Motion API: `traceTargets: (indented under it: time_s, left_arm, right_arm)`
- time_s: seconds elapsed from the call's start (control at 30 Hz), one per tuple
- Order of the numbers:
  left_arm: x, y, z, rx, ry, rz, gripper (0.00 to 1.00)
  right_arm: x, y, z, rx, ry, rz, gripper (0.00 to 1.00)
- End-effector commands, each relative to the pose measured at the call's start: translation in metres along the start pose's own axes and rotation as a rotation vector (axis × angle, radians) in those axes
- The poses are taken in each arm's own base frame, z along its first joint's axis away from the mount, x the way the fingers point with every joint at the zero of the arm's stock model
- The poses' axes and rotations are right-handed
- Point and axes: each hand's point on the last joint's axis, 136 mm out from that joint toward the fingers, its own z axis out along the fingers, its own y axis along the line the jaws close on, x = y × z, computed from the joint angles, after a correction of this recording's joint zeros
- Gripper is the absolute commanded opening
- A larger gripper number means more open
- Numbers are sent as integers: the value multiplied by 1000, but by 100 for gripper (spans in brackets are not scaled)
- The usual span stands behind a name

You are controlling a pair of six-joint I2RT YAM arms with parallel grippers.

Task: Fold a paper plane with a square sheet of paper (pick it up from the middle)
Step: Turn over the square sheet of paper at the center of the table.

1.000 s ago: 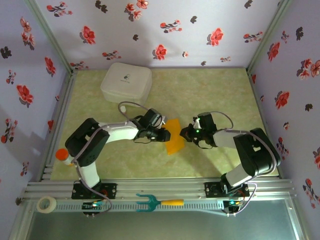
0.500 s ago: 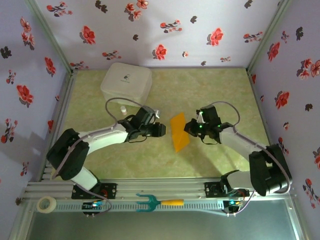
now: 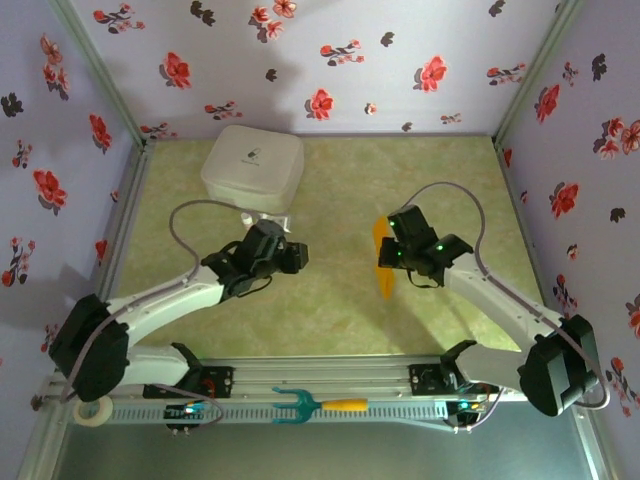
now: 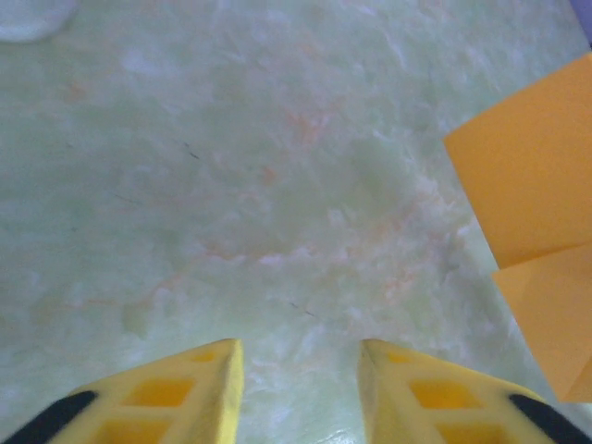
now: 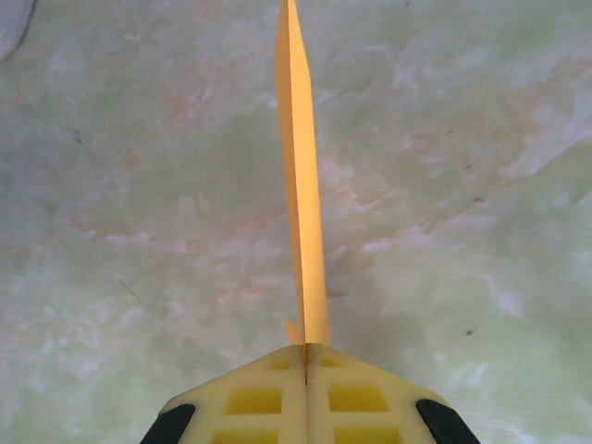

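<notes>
The paper plane is a narrow orange-yellow folded dart, held off the green mat right of centre. My right gripper is shut on its middle. In the right wrist view the paper plane runs straight away from my closed right gripper, seen edge-on. My left gripper is apart from it to the left, over bare mat. In the left wrist view my left gripper stands open with nothing between its fingers, and the paper plane shows at the right edge.
A white lidded box sits at the back left of the mat. On the front rail lie a tape roll and a teal fork-shaped tool with a yellow handle. Floral walls close in three sides.
My left gripper let go of the paper, opened and drew back to the left. My right gripper carried the plane to the right and turned it edge-on.
</notes>
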Motion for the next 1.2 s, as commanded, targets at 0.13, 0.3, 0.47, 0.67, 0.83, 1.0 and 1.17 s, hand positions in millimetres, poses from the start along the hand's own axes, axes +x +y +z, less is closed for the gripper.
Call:
traceTargets:
  time_s: [0.13, 0.3, 0.47, 0.67, 0.83, 1.0, 1.17]
  left_arm:
    - [-18, 37, -27, -129, -133, -16, 55]
    - [-27, 43, -47, -129, -217, -14, 63]
    - [-26, 57, -61, -177, -240, -15, 73]
    - [-26, 68, -78, -205, -256, 16, 83]
    - [-27, 74, -91, -226, -254, 62, 99]
    - [-23, 76, -94, -224, -234, 89, 100]
    - [-18, 84, -95, -265, -197, 46, 100]
  right_arm:
    - [-19, -21, -18, 326, -120, -209, 4]
    - [-18, -15, -9, 413, -100, -293, 4]
    - [-9, 5, 9, 410, -78, -362, 6]
    - [10, 35, 37, 364, 1, -421, 7]
    - [26, 66, 57, 309, 59, -465, 7]
    - [41, 96, 75, 198, 139, -444, 9]
    - [49, 127, 82, 46, 175, -376, 11]
